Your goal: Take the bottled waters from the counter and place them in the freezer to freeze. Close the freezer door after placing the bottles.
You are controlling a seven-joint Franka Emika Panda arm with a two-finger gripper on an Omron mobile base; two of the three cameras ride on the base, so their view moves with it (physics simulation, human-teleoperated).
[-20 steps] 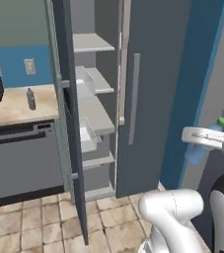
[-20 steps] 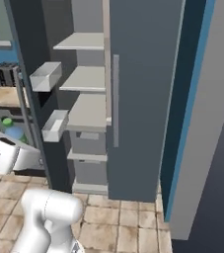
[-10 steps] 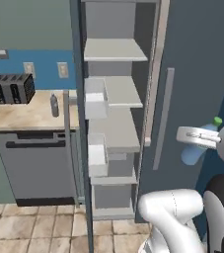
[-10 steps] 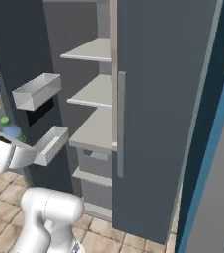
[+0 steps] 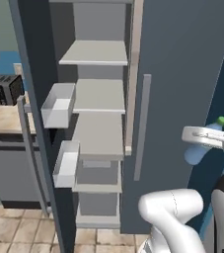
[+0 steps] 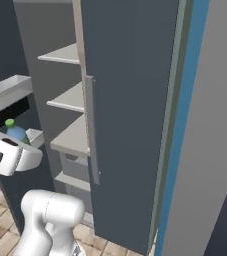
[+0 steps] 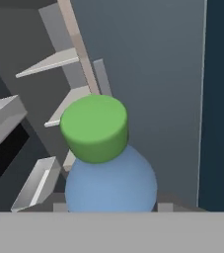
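the blue bottle (image 7: 111, 185) sits clamped in the gripper (image 5: 202, 143), the fingers drawn in tight on its body below the shoulder, so it rides with the hand rather than lying anywhere ahead of it. its long axis runs across the line the hand looks down: in the hand view the green cap (image 7: 94, 127) points up and tips back toward the camera. in the left base view the bottle leans, cap up and tipped to the right, with its blue body hanging just below the white hand. what the coming move turns on, as i judge it, is where the open freezer (image 5: 99, 133) lies from that cap: the pale shelves (image 5: 96, 52) are off to the robot's left of the bottle, while straight ahead of the hand stands the closed plain door with its long handle (image 5: 141, 126). the bottle is held well apart from any shelf, in front of that closed door. the freezer door (image 5: 34, 113) is swung open, its white bins (image 5: 58, 105) jutting toward the shelves, so the gap between bins and shelves is the way in. the hand probably has to carry the bottle leftward and turn it toward upright before it can stand on a shelf. beyond the open door, the counter (image 5: 2, 118) carries a toaster (image 5: 4, 90).
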